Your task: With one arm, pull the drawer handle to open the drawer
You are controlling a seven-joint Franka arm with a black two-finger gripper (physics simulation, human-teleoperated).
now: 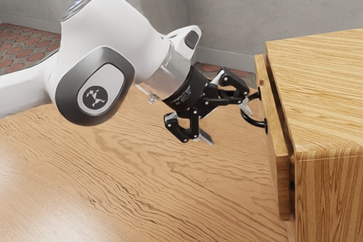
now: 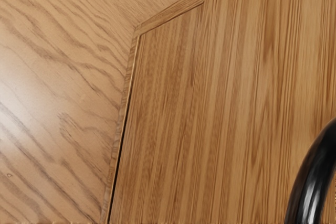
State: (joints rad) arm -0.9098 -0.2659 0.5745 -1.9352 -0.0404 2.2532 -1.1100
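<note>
Arm: white, coming in from the exterior view's left and reaching toward its right, with the wrist tipped down at the front of the cabinet.
Counter: a wood-grain surface under the arm that carries the cabinet.
End effector: released, with the two fingers spread wide. The upper fingertip is right at the handle. The lower one hangs well short of it, above the counter. Nothing is grasped.
Handle: a black curved bar standing off the drawer front. In the wrist view it is the dark curve close under the hand. I cannot tell whether the upper finger touches it.
Drawer: its front panel faces the arm, with a thin dark seam where it meets the cabinet side. I cannot tell whether it has come out at all.
Cabinet: a wooden box at the exterior view's right, its top bare.
Step in hand: by my reading, lining up on the handle; the pull is not yet begun.
Risk, missed grip: the bar lies off toward one finger rather than centred, so closing now would likely clamp on air or knock the bar aside.
Risk, slip: hooking with one fingertip alone could let it slide off the rounded bar once the drawer resists.
Risk, jam: a pull angled downward or sideways, not straight out, could bind the drawer or drag the whole cabinet.
Risk, collision: pushing further in could drive the upper finger into the panel.
</note>
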